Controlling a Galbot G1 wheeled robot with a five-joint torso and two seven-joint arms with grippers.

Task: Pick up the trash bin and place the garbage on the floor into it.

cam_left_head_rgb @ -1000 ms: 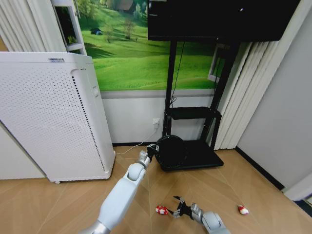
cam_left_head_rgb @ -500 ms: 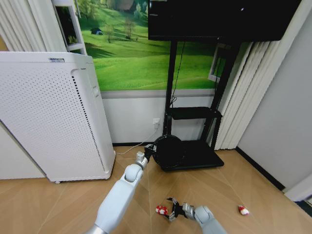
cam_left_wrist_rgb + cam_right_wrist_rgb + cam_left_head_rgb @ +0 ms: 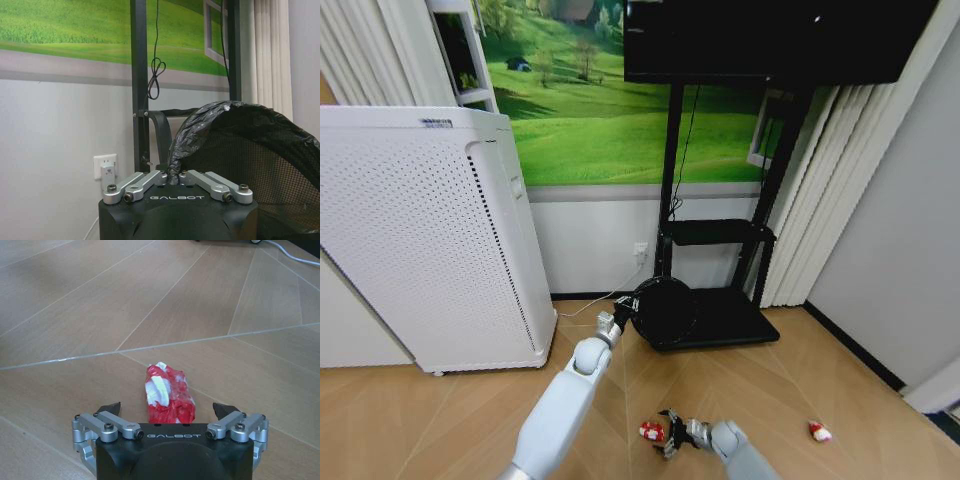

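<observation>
Held off the floor point(image 3: 440, 420) by the left gripper point(image 3: 173, 178): the trash bin point(image 3: 663, 311), small, black and round, mesh-walled and lined with a crinkled black bag, tipped so its mouth faced the camera, fingers pinched together on the bag-covered rim. Hung just in front of a black stand point(image 3: 715, 300) with a dark screen point(image 3: 770, 40) above. Lay low on the tan parquet: a crumpled red-and-white wrapper point(image 3: 167, 397), between the spread fingers of the right gripper point(image 3: 169, 410), jaws apart on either side, not seen to touch it. Farther to the right, well apart: a second red-and-white scrap point(image 3: 818, 431). Stood to the left: a tall white perforated appliance point(image 3: 420, 240); behind, a green meadow mural point(image 3: 590, 120) and pale curtains point(image 3: 820, 190). Compared with a second earlier: right gripper drawn nearer the wrapper, now around it rather than beside; bin shifted slightly left in the left gripper.
</observation>
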